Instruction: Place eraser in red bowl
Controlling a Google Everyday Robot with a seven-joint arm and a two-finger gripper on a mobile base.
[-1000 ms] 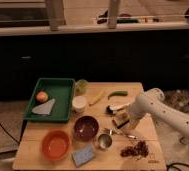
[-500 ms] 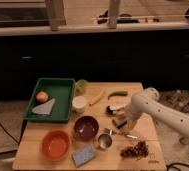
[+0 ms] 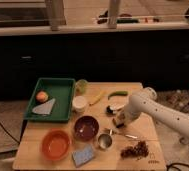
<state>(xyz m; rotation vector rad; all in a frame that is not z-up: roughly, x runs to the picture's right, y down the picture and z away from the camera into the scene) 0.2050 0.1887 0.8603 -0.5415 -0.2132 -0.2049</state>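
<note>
**Gripper at the eraser, red bowl waiting at the near edge**

Nearest the camera, a blue-grey sponge (image 3: 83,155) and the red bowl (image 3: 55,144) are seen at 7 to 8 o'clock on the counter (image 3: 143,162). The bowl appears empty, so its open mouth can receive the load. Farther back, at 3 o'clock of a dark bowl (image 3: 86,127), the gripper (image 3: 119,120) is held low at the tan eraser (image 3: 116,123), presumably for a grasp from above. Whether it is clamped cannot be told. Farthest, a green tray (image 3: 63,85) is set at 10 o'clock.
</note>
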